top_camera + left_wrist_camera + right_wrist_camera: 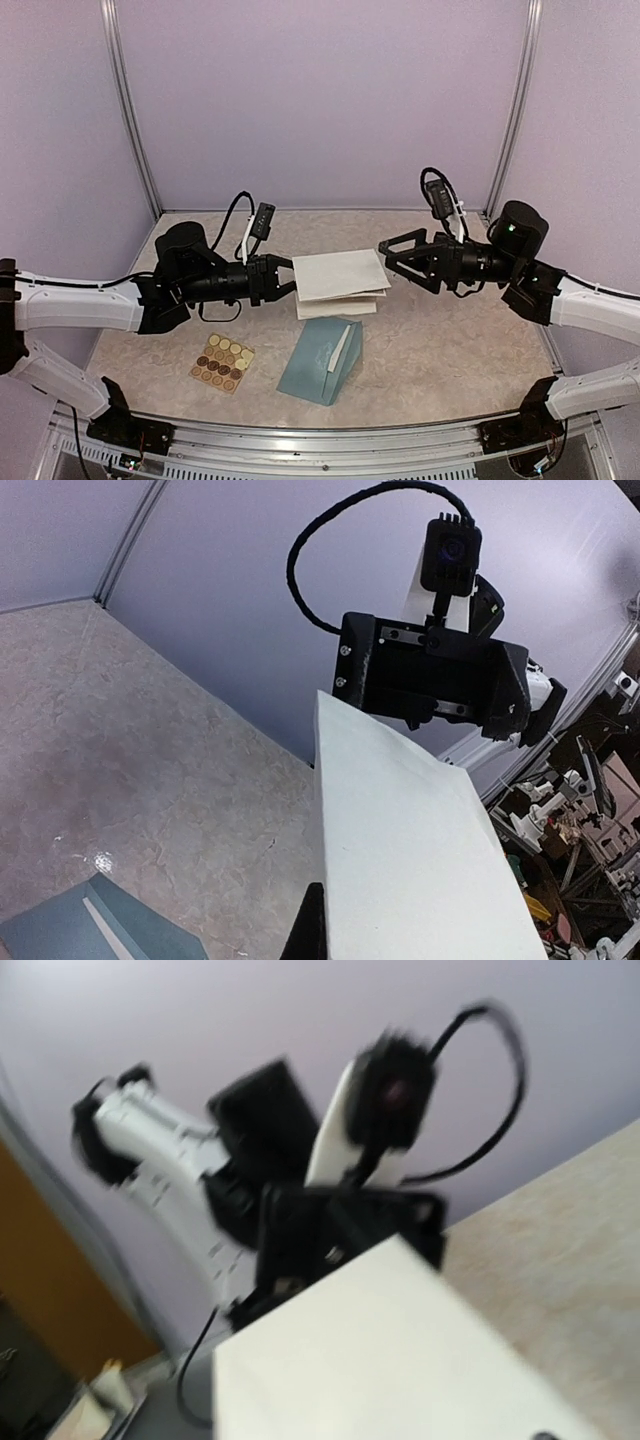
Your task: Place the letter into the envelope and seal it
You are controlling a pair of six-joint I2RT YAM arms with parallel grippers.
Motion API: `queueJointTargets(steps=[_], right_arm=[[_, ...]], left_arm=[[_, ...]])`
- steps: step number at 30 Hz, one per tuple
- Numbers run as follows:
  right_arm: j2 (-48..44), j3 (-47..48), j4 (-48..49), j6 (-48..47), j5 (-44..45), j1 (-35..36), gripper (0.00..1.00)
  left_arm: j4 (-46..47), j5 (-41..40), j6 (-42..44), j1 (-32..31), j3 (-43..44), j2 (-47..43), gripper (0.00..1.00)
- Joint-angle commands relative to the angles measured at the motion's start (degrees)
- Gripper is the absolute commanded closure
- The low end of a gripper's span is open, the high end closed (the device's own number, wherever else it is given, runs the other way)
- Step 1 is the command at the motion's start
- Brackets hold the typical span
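The letter [340,272], a cream sheet, hangs in the air between my two grippers. My left gripper [292,283] is shut on its left edge, and my right gripper [384,250] is open beside its right corner. In the left wrist view the letter [410,850] fills the lower right, with one dark finger [308,930] under it. The right wrist view is blurred, and there the letter [400,1360] covers the bottom. The teal envelope [320,360] lies on the table below, nearer to me, with a pale strip on it. Its corner also shows in the left wrist view [90,925].
A second cream layer [335,308] shows just under the held sheet; I cannot tell if it is a separate sheet. A tan sheet of round stickers [222,362] lies left of the envelope. Purple walls close in the marbled table [450,340].
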Motion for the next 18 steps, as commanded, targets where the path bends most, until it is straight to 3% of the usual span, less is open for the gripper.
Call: queueJointTargets(steps=[1, 4, 6, 13, 18], right_arm=[[-3.4, 1.5, -6.7, -1.7, 11.7, -0.7, 0.10], [-0.9, 5.2, -17.5, -2.6, 19.0, -0.7, 0.06], [1.7, 7.2, -21.3, -3.1, 18.3, -0.7, 0.05], [6.5, 6.9, -13.8, -1.1, 6.0, 0.2, 0.04], [8.6, 6.3, -10.3, -0.2, 0.5, 0.5, 0.18]], left_arm=[[-1.7, -0.1, 4.1, 0.1, -1.3, -2.5, 1.00], [-1.1, -0.2, 4.3, 0.1, -1.8, -3.2, 1.00], [-0.8, -0.3, 4.3, 0.1, -1.8, -3.3, 1.00], [-0.4, -0.4, 4.3, -0.4, -1.2, -2.3, 1.00], [0.2, -0.2, 4.0, -0.5, -1.2, -1.9, 1.00]])
